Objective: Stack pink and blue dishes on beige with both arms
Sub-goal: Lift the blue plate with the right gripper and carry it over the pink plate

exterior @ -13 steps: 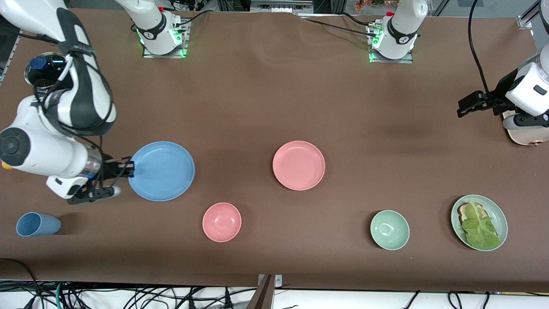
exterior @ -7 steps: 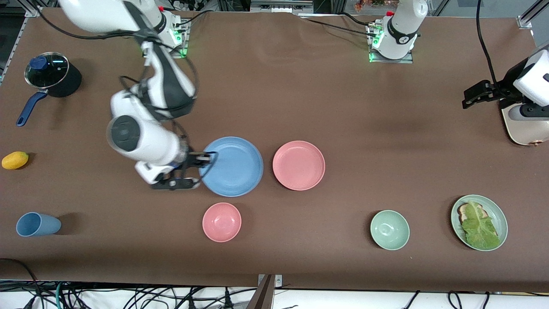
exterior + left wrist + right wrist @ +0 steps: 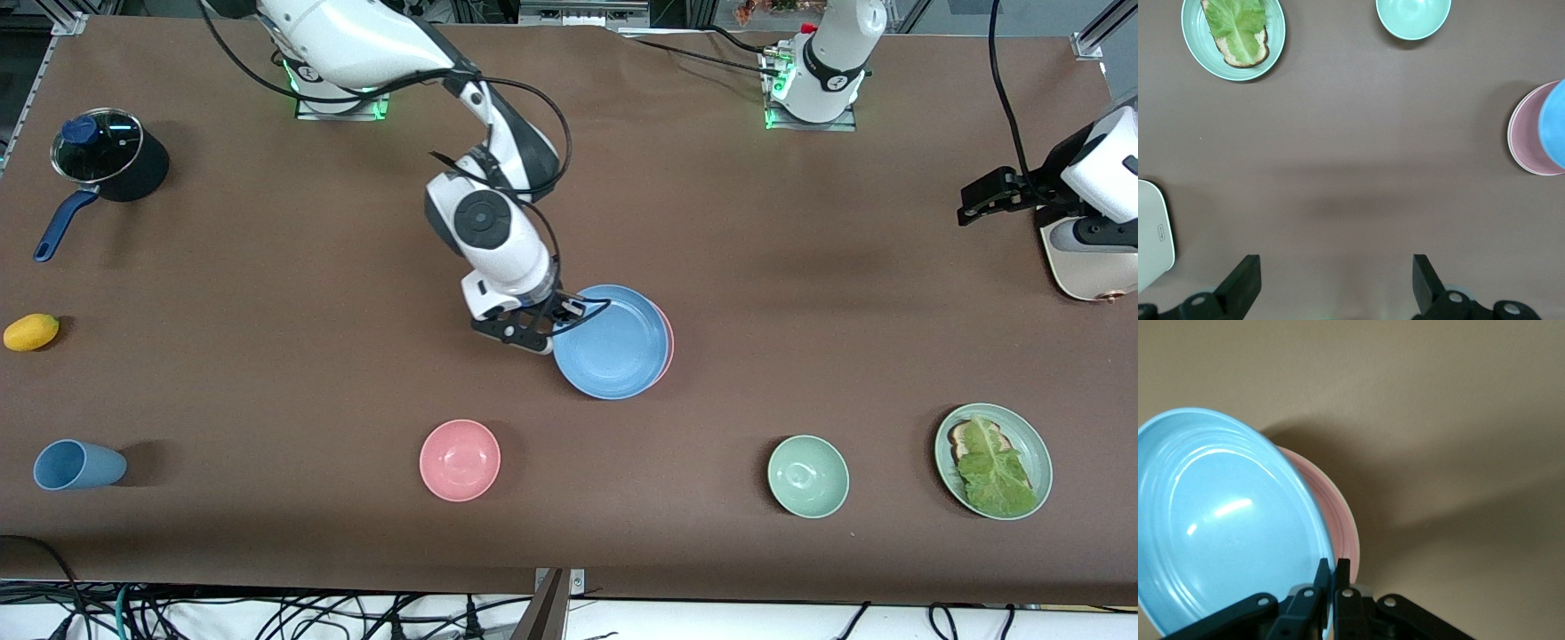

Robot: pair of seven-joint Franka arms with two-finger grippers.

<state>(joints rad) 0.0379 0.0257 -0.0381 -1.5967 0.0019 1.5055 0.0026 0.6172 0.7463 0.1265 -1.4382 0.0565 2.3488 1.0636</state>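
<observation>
Near the middle of the brown counter (image 3: 267, 267), the right end effector (image 3: 564, 313) pinches the rim of the light blue shallow round plate (image 3: 611, 342), held over the pink shallow round plate (image 3: 667, 342). Centre the two rims before lowering and letting go. Farther off, at the left arm's end, the left end effector (image 3: 1331, 283) waits, spread, beside the beige rounded object (image 3: 1080, 267).

We see a matte brown surface (image 3: 267, 267). A light blue plate (image 3: 610, 342) nearly covers a pink plate (image 3: 666, 342), leaving a thin pink crescent. A black right claw (image 3: 562, 313) on a white arm pinches the blue rim. The left claw (image 3: 982, 201) is black too. Nearby: a pink bowl (image 3: 460, 460), pale green bowl (image 3: 807, 476), pale green plate (image 3: 1036, 444) with green lettuce (image 3: 994, 469), blue cup (image 3: 76, 465), yellow fruit (image 3: 31, 332).
</observation>
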